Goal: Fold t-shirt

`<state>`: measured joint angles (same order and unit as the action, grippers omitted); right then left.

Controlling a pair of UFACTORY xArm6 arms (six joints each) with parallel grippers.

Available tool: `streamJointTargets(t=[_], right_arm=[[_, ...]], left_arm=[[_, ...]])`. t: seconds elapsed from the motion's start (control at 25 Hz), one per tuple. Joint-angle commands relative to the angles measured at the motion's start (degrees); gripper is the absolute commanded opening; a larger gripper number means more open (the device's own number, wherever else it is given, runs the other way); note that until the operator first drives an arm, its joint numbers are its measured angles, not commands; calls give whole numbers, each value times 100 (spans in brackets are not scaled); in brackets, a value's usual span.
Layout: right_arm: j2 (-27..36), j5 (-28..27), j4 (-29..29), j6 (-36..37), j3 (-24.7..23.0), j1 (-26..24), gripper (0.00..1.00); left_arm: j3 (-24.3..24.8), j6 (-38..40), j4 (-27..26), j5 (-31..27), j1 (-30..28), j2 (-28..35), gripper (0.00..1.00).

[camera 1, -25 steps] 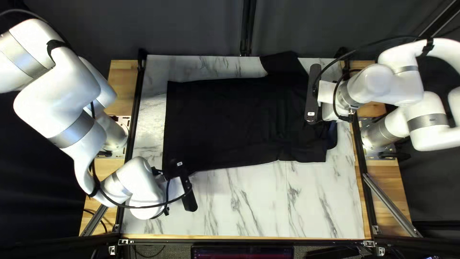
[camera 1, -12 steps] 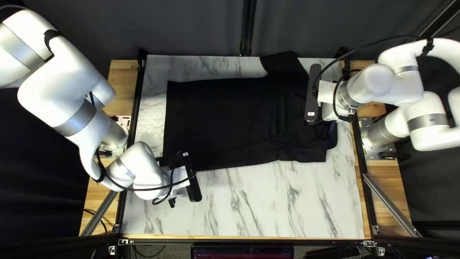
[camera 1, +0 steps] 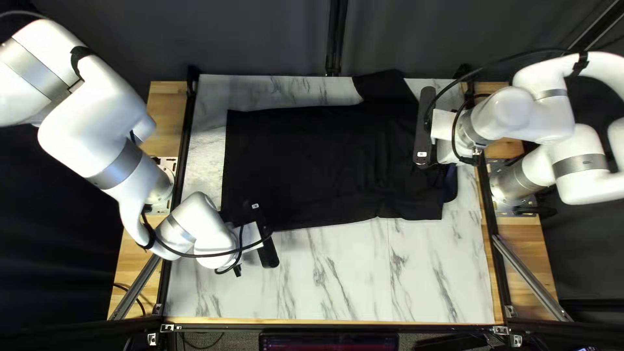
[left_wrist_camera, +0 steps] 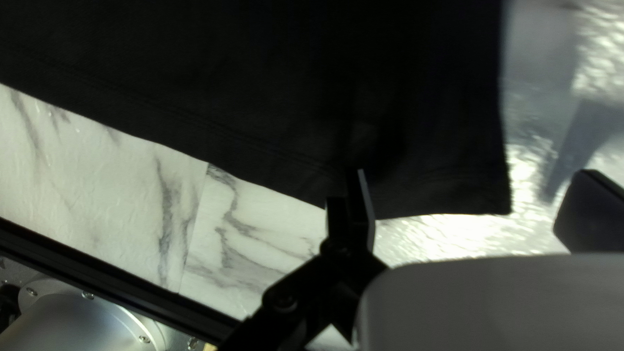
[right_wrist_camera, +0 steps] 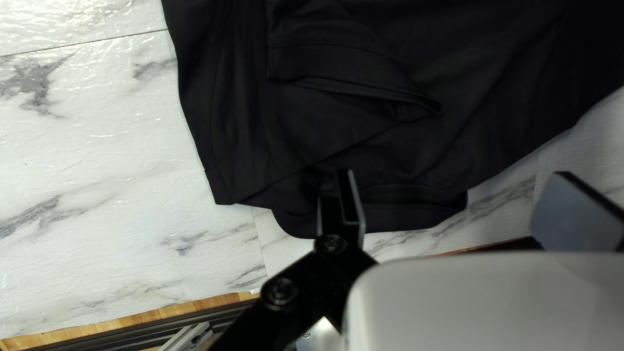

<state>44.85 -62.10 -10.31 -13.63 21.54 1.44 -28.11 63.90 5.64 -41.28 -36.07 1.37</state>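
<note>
The black T-shirt [camera 1: 312, 162] lies spread on the marble-patterned table [camera 1: 338, 279], toward the far side. Its long axis runs from left to right in the top left view. The hem [left_wrist_camera: 227, 130] faces the left edge of the table; the collar [right_wrist_camera: 416, 214] points to the right edge. One sleeve [camera 1: 387, 84] extends toward the dark curtain [camera 1: 260, 39]. The other sleeve [right_wrist_camera: 344, 58] lies folded inward on the shirt, with loose creases around it.

The left gripper [camera 1: 264, 235] is positioned at the shirt's near left corner. Its fingers are set wide apart: one [left_wrist_camera: 363, 208] is over the shirt beside the hem, the other [left_wrist_camera: 591, 211] beyond the corner, over bare table. No cloth is clamped. Contact with the cloth cannot be determined.

The right gripper [camera 1: 426, 130] is positioned over the collar end. Its fingers are also spread wide: one [right_wrist_camera: 351, 201] overlaps the collar end, the other [right_wrist_camera: 575, 211] is clear of the shirt.

The left arm [camera 1: 97, 130] bends at the left edge and reaches in low at the near left. The right arm [camera 1: 539, 117] reaches inward from the right edge, its wrist beside the shirt.
</note>
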Motion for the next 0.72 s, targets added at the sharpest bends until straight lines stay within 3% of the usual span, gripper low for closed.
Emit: streamJointTargets(t=[0.04,0.36,0.72], right_arm=[[0,0,0,0,0,0,100],[0,0,0,0,0,0,100],[0,0,0,0,0,0,100]], left_arm=[[-92,69,-21,-319,-73,173,0],[-352,-106,181,-1177,76,615,0],[-345,-1061,476,-1983,1013,1289,0]])
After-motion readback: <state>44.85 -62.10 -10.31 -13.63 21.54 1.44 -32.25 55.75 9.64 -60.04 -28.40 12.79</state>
